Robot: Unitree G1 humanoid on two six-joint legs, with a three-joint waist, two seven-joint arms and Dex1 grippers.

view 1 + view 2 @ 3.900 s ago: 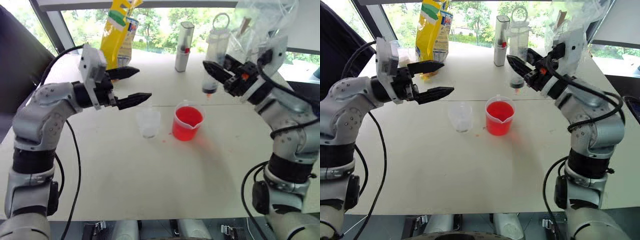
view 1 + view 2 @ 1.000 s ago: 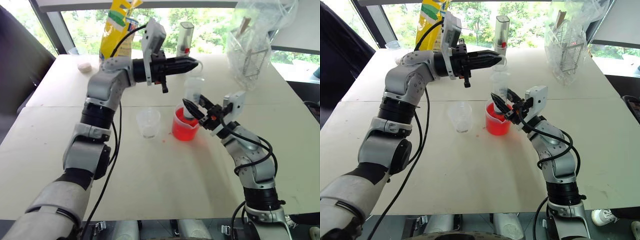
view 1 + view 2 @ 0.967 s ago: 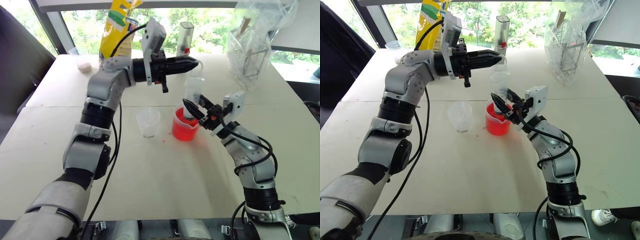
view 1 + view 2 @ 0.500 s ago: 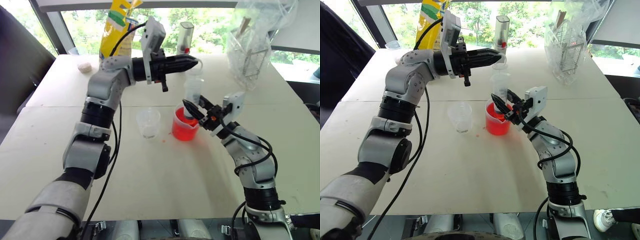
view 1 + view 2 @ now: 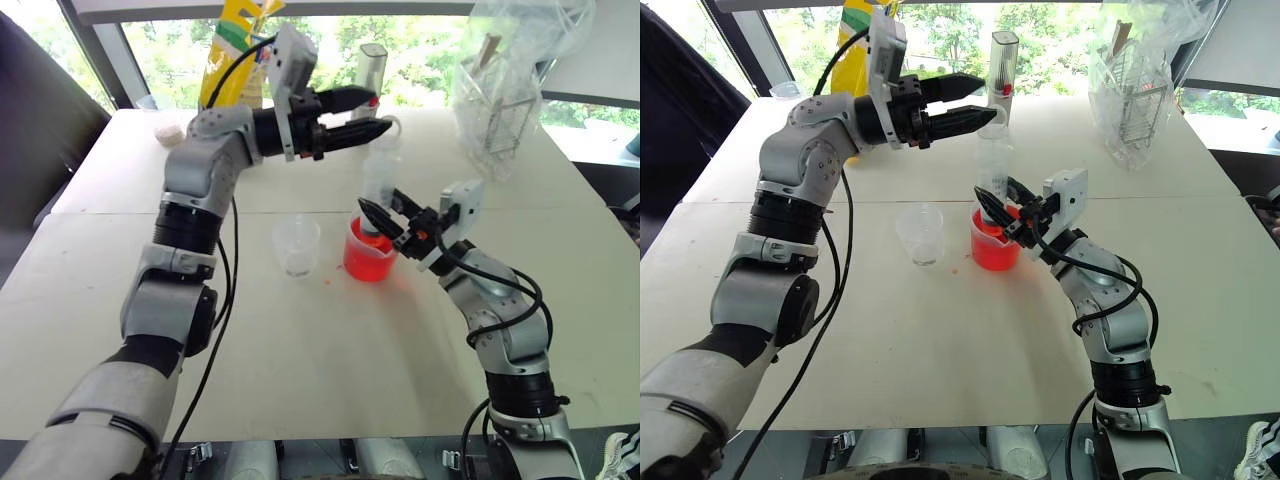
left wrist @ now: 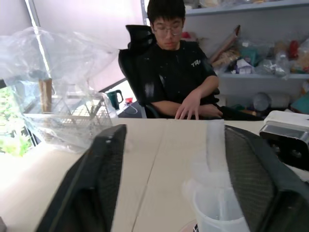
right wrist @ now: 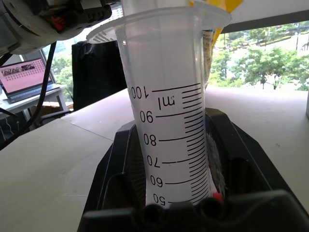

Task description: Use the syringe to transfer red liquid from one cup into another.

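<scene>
The syringe stands upright with its tip down in the red cup, a beaker holding the red liquid. My right gripper is shut on the lower barrel, whose printed scale faces the right wrist camera. My left gripper hovers level at the plunger top, open, with a finger on either side. In the left wrist view the plunger stem rises between those fingers, free of them. The small clear cup sits just left of the beaker.
At the table's far edge stand a yellow bag, a tall silver canister and a clear plastic bag over a wire rack. A person sits across the table. A small white lump lies far left.
My left gripper was shut on the plunger handle and now stands open, having let it go. The right gripper and the syringe have stayed in the beaker.
</scene>
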